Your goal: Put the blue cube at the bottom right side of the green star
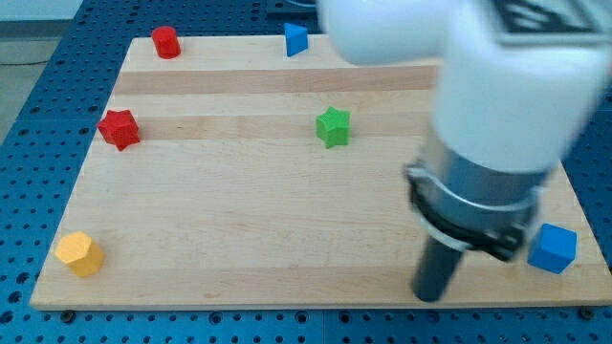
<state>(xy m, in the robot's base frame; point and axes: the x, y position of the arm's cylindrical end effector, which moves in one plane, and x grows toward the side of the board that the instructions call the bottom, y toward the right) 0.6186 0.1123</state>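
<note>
The blue cube (pixel 553 247) sits near the board's bottom right corner. The green star (pixel 333 126) lies in the upper middle of the board, far up and to the left of the cube. My tip (pixel 430 297) is at the board's bottom edge, left of the blue cube with a gap between them. The white and grey arm body (pixel 497 124) fills the view's upper right and hides the board behind it.
A blue triangular block (pixel 296 39) is at the top edge. A red cylinder (pixel 166 42) is at top left. A red star (pixel 119 129) is at the left. A yellow hexagonal block (pixel 78 254) is at bottom left. The wooden board (pixel 239 210) rests on blue pegboard.
</note>
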